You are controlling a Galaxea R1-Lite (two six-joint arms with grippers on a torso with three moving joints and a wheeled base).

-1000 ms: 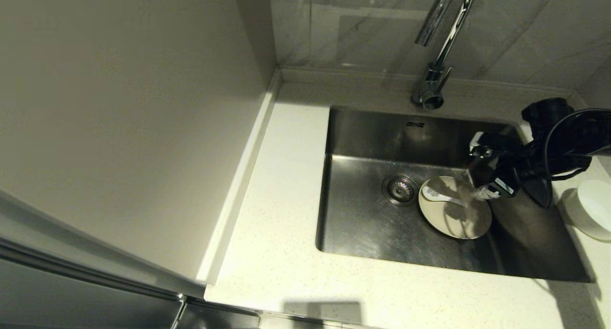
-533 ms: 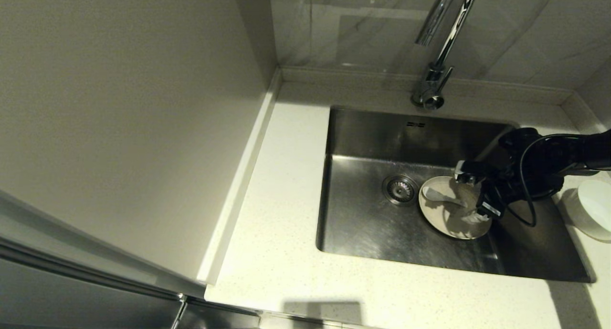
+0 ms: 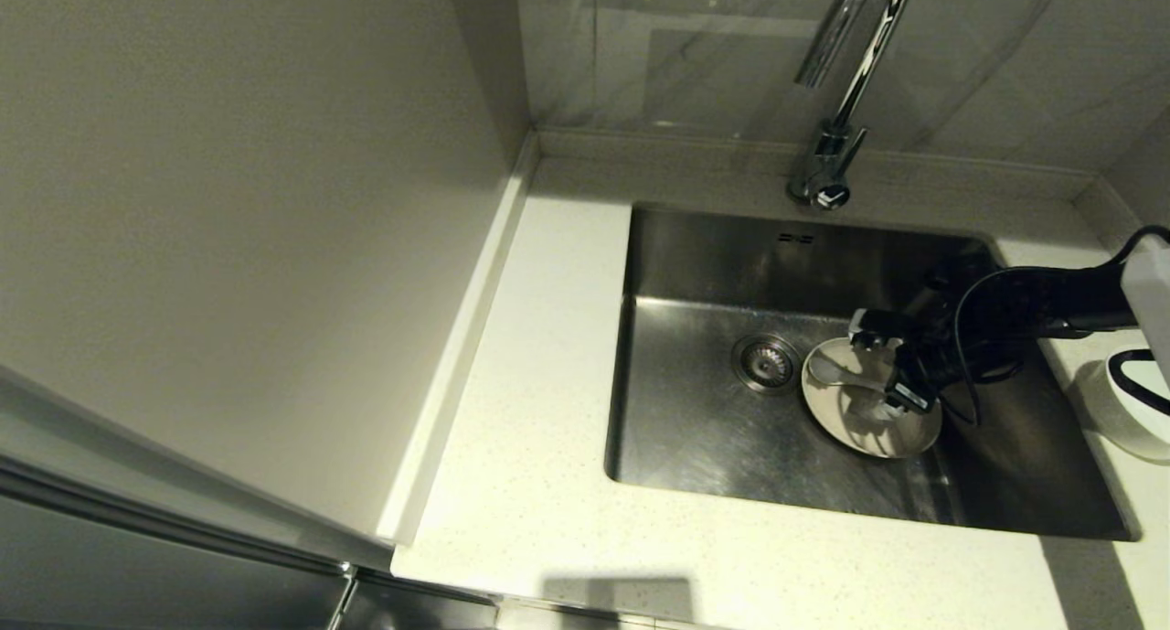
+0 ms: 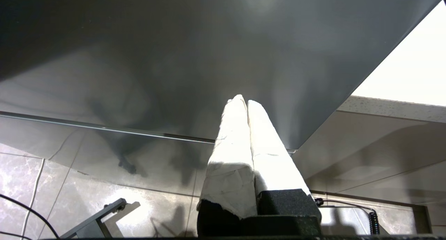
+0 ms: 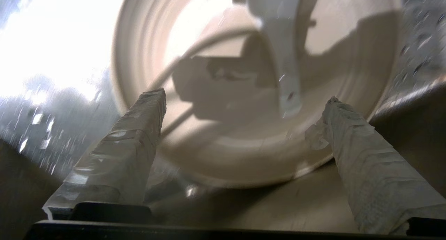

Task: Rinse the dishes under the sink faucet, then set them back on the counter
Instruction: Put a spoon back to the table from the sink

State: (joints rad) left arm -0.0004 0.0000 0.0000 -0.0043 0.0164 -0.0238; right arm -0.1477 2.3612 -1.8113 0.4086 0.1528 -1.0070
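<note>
The cream-white plate (image 3: 864,424) lies flat on the floor of the sink (image 3: 695,438), right of the drain. The short white spoon (image 3: 834,371) rests across the plate. My right gripper (image 3: 876,374) is low over the plate's right part, open, with nothing between its fingers. In the right wrist view the plate (image 5: 223,153) fills the space ahead of the open right gripper (image 5: 244,99), and the spoon (image 5: 282,62) lies between the taped fingers (image 5: 136,135). The white bowl (image 3: 1120,415) sits on the counter (image 3: 530,411) right of the sink. My left gripper (image 4: 243,100) is shut and parked in front of the counter, above the level of its top.
The chrome faucet (image 3: 845,72) arches above the sink's back edge, its base (image 3: 820,186) on the rim; no water shows. The round drain (image 3: 766,362) is left of the plate. A tall wall panel (image 3: 228,200) borders the counter on the left.
My right arm has come down and leftwards into the sink, from beside the plate's right edge to low over it. Its fingers stay open. Plate, spoon and bowl have not moved.
</note>
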